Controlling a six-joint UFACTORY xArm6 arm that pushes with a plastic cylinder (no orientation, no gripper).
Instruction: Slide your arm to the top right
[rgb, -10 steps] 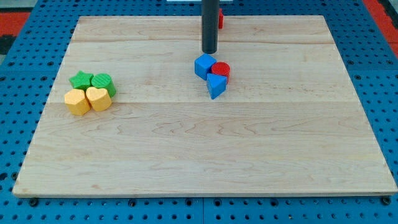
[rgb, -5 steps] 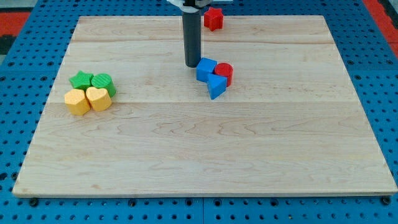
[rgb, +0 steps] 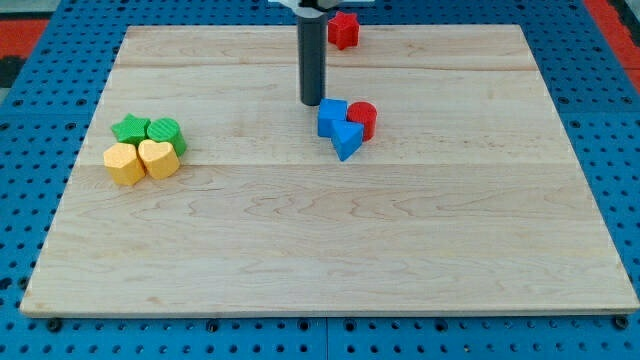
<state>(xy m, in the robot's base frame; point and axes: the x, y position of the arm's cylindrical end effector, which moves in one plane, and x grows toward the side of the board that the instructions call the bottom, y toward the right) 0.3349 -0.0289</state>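
My tip (rgb: 312, 103) rests on the wooden board (rgb: 420, 250), just up and left of a blue cube (rgb: 331, 116), close to it. A red cylinder (rgb: 362, 118) stands to the right of that cube, and a blue triangular block (rgb: 347, 139) lies just below both. A red block (rgb: 344, 29) sits near the board's top edge, right of the rod.
On the view's left stands a tight group: a green star (rgb: 130, 128), a green rounded block (rgb: 165, 132), a yellow block (rgb: 124, 163) and a yellow heart (rgb: 158, 158). Blue pegboard (rgb: 600, 120) surrounds the board.
My tip moved left and down past the blue cube's top-left, then shifted slightly right. The blue cube and red cylinder were nudged a little to the right.
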